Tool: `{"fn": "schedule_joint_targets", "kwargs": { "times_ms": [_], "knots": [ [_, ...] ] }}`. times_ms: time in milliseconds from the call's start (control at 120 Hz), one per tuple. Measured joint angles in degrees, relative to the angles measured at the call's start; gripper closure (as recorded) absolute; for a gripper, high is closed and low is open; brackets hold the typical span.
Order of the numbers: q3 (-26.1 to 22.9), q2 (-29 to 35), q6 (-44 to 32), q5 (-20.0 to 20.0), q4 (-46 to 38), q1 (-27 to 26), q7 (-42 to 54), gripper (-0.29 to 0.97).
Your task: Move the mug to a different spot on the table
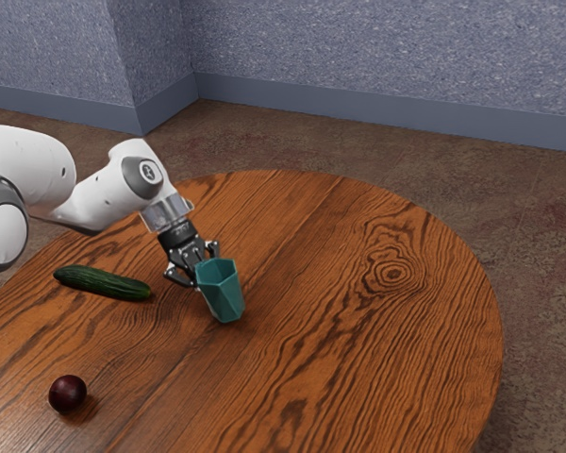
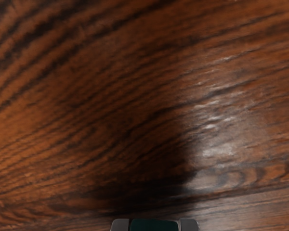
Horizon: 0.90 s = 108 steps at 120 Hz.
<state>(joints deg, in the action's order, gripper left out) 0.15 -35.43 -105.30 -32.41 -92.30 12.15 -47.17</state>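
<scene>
As the mug [image 1: 221,291] tilts, the gripper [image 1: 194,266] clamps its rim narrowly.

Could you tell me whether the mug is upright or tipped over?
Nearly upright, slightly tilted: the mug opens upward, its base slanting away from the gripper clamping its rim.

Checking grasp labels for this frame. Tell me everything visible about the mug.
The mug is teal and matte, with faceted sides tapering to a narrower base. It is tilted, its open top leaning toward the gripper, which is shut on its upper wall. It sits over the wooden table, on the exterior view's right of the cucumber. I cannot tell whether its base touches the wood.
</scene>
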Motion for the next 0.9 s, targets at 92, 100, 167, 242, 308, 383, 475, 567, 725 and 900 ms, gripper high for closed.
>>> {"fn": "schedule_joint_targets", "kwargs": {
  "times_ms": [92,100,167,242,308,383,475,567,725,900],
  "knots": [
    [0.4,0.0,-0.2,0.1,-0.1,0.0,0.1,0.75],
    [0.5,0.0,-0.2,0.1,-0.1,0.0,0.1,0.75],
    [0.6,-0.1,-0.3,0.1,-0.1,0.0,0.2,0.75],
    [0.6,-0.3,-0.3,0.1,-0.1,0.0,0.3,0.75],
    [0.6,-0.5,-0.4,0.1,-0.2,0.0,0.4,0.75],
    [0.6,-0.5,-0.5,0.1,-0.5,0.0,0.4,0.75],
    [0.6,-1.0,-1.6,-0.2,-0.8,0.0,0.8,0.6],
    [0.6,-1.0,-3.0,-0.6,-0.6,0.0,1.5,0.4],
    [1.4,-0.8,-4.6,0.9,1.3,-0.1,2.8,0.2],
    [2.6,0.8,-5.4,7.6,7.7,-0.7,3.9,0.1]
  ]
}}
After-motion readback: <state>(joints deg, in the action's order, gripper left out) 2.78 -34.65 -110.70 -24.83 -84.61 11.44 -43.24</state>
